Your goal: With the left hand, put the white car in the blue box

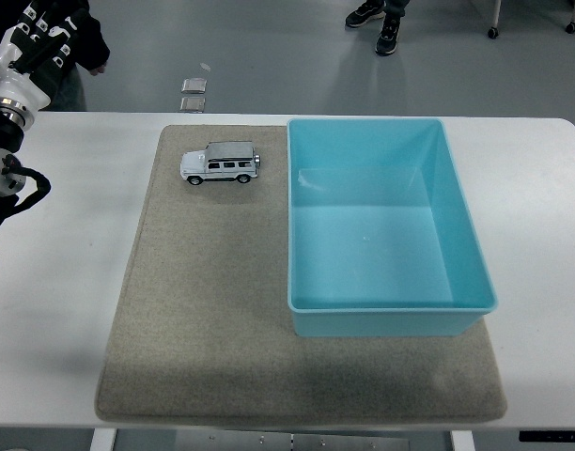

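We see the white car (221,163) on the mat (203,310), far-left, just beside the blue box (391,305); left hand (34,42) raised far left, finger state unclear.

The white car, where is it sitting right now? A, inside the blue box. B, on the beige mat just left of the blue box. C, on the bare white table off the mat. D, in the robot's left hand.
B: the white car stands on the beige mat near its far edge, just left of the blue box, which holds nothing, and the left hand is off at the far left corner.
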Controlling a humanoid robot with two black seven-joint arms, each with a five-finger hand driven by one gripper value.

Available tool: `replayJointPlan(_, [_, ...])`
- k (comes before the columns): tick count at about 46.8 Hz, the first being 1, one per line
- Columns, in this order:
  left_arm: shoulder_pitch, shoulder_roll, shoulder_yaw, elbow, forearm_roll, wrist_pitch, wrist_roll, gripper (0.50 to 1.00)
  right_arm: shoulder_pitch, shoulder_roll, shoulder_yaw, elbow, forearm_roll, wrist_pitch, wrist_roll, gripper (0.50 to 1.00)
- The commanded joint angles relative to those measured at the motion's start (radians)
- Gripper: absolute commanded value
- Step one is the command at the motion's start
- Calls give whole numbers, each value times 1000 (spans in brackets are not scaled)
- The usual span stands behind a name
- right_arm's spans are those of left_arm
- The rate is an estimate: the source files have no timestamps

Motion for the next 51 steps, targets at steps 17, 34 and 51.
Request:
replayJointPlan(17, [0, 0, 0, 5, -9, -3, 2, 996, 0, 0, -1, 0, 0, 0, 0, 936])
replayJointPlan(34, [0, -8, 1, 9, -6, 8, 2, 996, 0, 0, -1, 0, 0, 0, 0, 936])
replayJointPlan(51, [-3, -9, 1, 8, -3, 8, 2, 996, 0, 0, 0, 0, 0, 0, 0, 936])
